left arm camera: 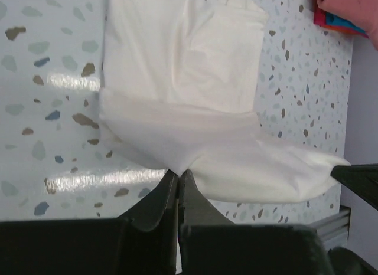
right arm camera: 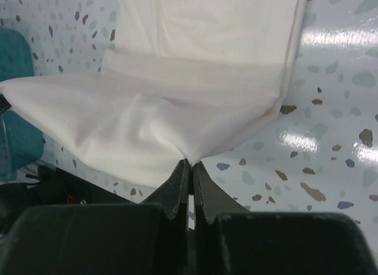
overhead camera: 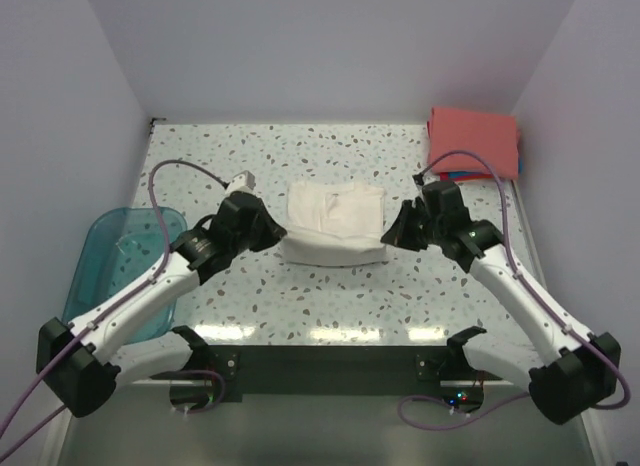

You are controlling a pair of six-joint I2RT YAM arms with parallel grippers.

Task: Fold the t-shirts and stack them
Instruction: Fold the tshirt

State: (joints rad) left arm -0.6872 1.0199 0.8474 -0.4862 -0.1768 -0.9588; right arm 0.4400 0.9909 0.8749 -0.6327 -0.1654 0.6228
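A cream-white t-shirt (overhead camera: 333, 223) lies partly folded at the table's middle; its print is hidden. My left gripper (overhead camera: 281, 233) is shut on the shirt's near left corner, seen pinched in the left wrist view (left arm camera: 178, 172). My right gripper (overhead camera: 385, 235) is shut on the near right corner, seen in the right wrist view (right arm camera: 190, 161). The near edge is lifted and stretched between the two grippers (left arm camera: 236, 163). A folded coral-red t-shirt (overhead camera: 473, 138) lies at the far right corner with a blue edge (overhead camera: 458, 173) under it; both show in the left wrist view (left arm camera: 348, 9).
A translucent teal plastic tub (overhead camera: 120, 266) stands at the table's left edge, beside the left arm; it shows in the right wrist view (right arm camera: 15, 104). White walls close in the back and sides. Purple cables loop over both arms.
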